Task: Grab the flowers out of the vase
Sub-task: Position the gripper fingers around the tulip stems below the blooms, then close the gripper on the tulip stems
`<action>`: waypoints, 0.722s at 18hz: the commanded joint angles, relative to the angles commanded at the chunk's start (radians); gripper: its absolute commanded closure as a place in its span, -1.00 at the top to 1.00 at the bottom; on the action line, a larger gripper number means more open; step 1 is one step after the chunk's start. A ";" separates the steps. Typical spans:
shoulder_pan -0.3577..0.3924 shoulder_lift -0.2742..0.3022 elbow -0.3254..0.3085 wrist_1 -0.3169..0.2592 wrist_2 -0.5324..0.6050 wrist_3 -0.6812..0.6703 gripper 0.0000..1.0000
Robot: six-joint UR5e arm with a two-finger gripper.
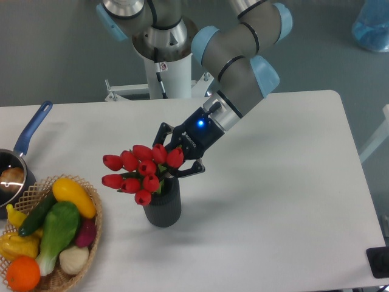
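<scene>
The flowers (137,170), a bunch of red tulip buds with green stems, stand in the vase (162,210), a short dark ribbed cylinder at the table's front middle. My gripper (174,157) reaches in from the upper right at a slant. It has one finger behind the bunch's right side and the other in front, just above the vase's mouth. The fingers are closed in against the rightmost buds and stems. The stems below are hidden inside the vase.
A wicker basket (94,228) of fruit and vegetables sits at the front left, close to the vase. A blue-handled saucepan (27,137) lies at the left edge. The robot's base (163,67) rises behind the table.
</scene>
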 joint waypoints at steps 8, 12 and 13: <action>0.018 0.008 0.000 0.002 -0.071 -0.002 -0.33; 0.037 0.028 0.012 0.000 -0.118 -0.034 -0.33; 0.040 0.031 0.021 0.002 -0.132 -0.057 -0.33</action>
